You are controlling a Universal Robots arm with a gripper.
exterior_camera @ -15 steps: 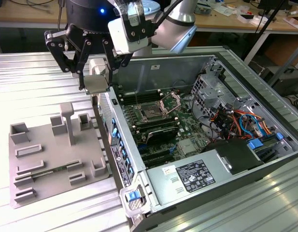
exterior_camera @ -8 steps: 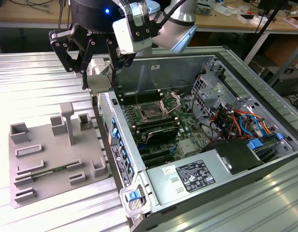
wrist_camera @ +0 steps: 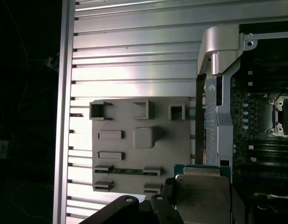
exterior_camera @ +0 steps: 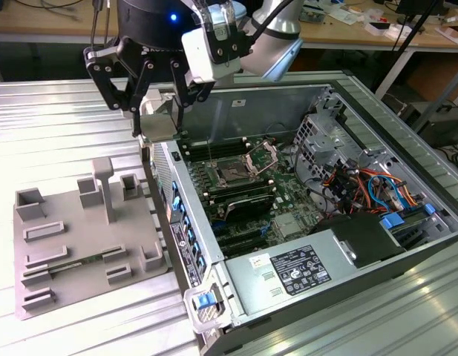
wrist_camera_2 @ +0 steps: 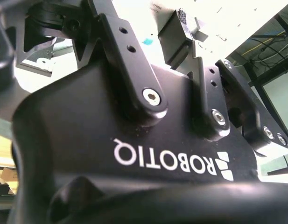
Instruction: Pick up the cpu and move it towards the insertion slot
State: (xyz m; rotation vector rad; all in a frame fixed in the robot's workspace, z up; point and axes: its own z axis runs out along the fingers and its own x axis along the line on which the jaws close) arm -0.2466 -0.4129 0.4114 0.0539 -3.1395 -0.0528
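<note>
Trouble from here, as I judge it, would come from the thin grip and from the metal in the way. Nearest in the exterior view, the grey plastic tray with raised blocks (exterior_camera: 87, 245) lies on the ribbed aluminium table (exterior_camera: 50, 126), to the exterior view's left of the open grey steel computer case (exterior_camera: 407, 141). The case's tall side wall (exterior_camera: 177, 200) stands just beside the tray, so a low carry could knock the chip on that wall's rim. Further in, on the green motherboard (exterior_camera: 288, 196), sits the insertion slot (exterior_camera: 232, 175), a small dark square socket in a shiny steel frame. Its hinged bracket (exterior_camera: 262, 156) is raised open just beyond it, and a chip arriving tilted or off-square could catch that bracket or harm the socket's contacts. Farthest, above the case's far left corner, hangs the black two-fingered gripper (exterior_camera: 158, 111). Its jaws are clenched on two opposite edges of the cpu (wrist_camera: 202, 198), a thin flat square chip with a pale silvery metal top and a green rim, seen in the first wrist view. The chip is in the air over the side wall, between tray and motherboard, well apart from the socket. Held only by its edges, it could slip or twist if jolted. It lies flat with the silvery face up. Being square it has no real long axis, and its sides run about parallel to the case wall.
</note>
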